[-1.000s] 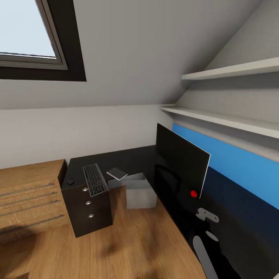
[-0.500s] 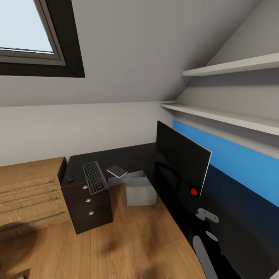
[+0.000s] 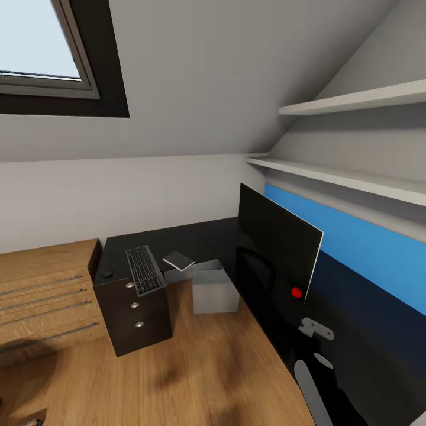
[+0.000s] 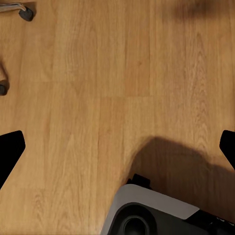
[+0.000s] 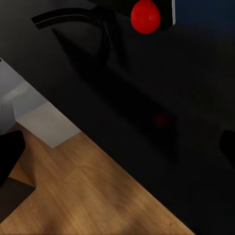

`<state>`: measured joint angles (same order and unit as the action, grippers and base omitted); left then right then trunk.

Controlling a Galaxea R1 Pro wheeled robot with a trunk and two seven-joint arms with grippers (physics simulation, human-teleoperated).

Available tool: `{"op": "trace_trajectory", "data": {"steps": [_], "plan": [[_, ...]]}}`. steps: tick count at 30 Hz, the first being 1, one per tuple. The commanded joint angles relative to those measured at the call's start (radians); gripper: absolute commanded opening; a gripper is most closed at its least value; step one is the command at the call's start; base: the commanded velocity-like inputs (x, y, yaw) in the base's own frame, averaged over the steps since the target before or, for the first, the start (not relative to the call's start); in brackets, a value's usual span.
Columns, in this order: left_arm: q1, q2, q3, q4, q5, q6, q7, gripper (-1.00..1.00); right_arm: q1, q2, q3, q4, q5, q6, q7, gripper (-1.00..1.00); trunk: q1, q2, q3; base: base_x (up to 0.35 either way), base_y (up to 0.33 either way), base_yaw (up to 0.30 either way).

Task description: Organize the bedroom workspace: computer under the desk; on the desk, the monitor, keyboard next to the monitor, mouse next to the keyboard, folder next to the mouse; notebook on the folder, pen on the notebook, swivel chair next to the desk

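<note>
— What's on the counter [image 3: 207,239] ahead of you?

— The monitor [image 3: 277,248] stands on its right-hand wing, against the blue back panel [image 3: 367,251]; the keyboard [image 3: 144,270] lies at the near edge of the far wing above the drawers [image 3: 137,316], the mouse [image 3: 107,273] at that wing's left edge beside it, and the notebook [image 3: 178,261] overhangs the inner edge; the computer [image 3: 214,289] sits on the floor [image 3: 195,373] under the inner corner.

— What crowds you?

— A light-wood drawer chest [image 3: 44,299] touches the counter's left end; two shelves [image 3: 349,142] hang over the right wing; castors [image 4: 25,11] show on the floor by your left arm.

— And the jaws?

— Left and right both stand released, tips wide apart, grasping nothing.
</note>
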<state>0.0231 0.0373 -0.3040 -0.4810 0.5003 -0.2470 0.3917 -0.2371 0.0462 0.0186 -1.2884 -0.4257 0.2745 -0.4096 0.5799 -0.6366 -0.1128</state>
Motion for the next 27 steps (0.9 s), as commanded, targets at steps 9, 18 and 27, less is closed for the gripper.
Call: {"op": "trace_trajectory", "data": {"steps": [9, 18, 27], "plan": [[0.000, 0.001, -0.009, -0.002, 0.009, -0.003, 0.007, 1.00, -0.001, 0.000, 0.001, -0.002, -0.007, 0.003, -0.008, 1.00, 0.000, -0.001, -0.002, 0.000, 0.000, 0.000], [0.000, 0.002, -0.009, -0.002, 0.009, -0.003, 0.007, 1.00, -0.001, 0.000, 0.001, -0.002, -0.006, 0.003, -0.008, 1.00, 0.000, -0.001, -0.002, 0.000, 0.000, -0.002], [0.000, 0.003, -0.009, -0.002, 0.010, -0.003, 0.007, 1.00, -0.001, -0.001, 0.001, 0.000, -0.006, 0.003, -0.006, 1.00, 0.000, -0.001, -0.002, 0.000, 0.000, -0.147]]}}
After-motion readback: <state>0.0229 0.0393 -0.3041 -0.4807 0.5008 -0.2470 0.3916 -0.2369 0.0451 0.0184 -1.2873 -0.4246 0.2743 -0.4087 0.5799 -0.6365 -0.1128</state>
